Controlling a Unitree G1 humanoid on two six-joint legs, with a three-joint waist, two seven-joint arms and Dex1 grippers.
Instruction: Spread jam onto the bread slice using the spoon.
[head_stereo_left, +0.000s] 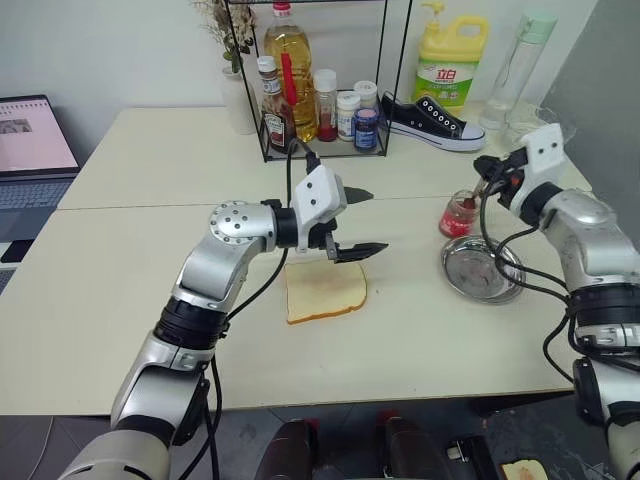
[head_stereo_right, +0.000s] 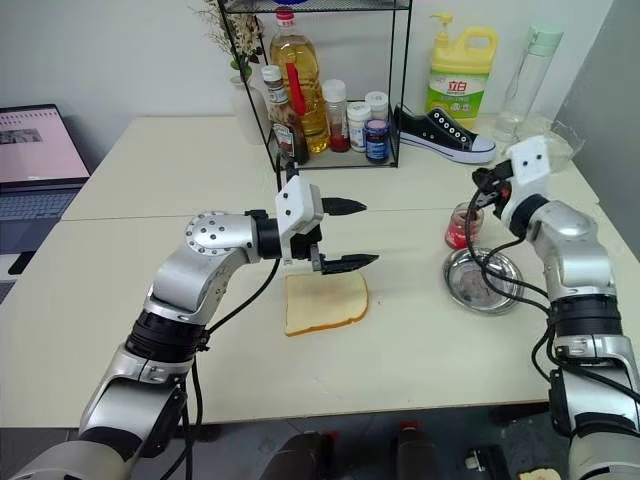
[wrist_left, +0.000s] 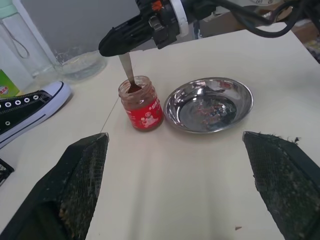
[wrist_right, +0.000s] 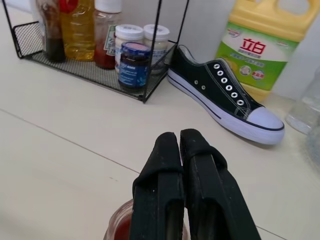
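Observation:
The bread slice lies flat on the table, pale with a tan crust. My left gripper hovers well above the table, pointing right, jaws wide open and empty. To the right stands the small glass jar of red jam. My right gripper hangs just above the jar's mouth, shut on the thin metal handle of the spoon. The spoon runs down into the jar, its jam-coated bowl just inside the mouth. The right wrist view has the shut fingers over the jar's rim.
A round steel dish with reddish smears sits beside the jar near the table's right edge. At the back stand a wire rack of bottles, a black shoe and a yellow detergent jug. A laptop is far left.

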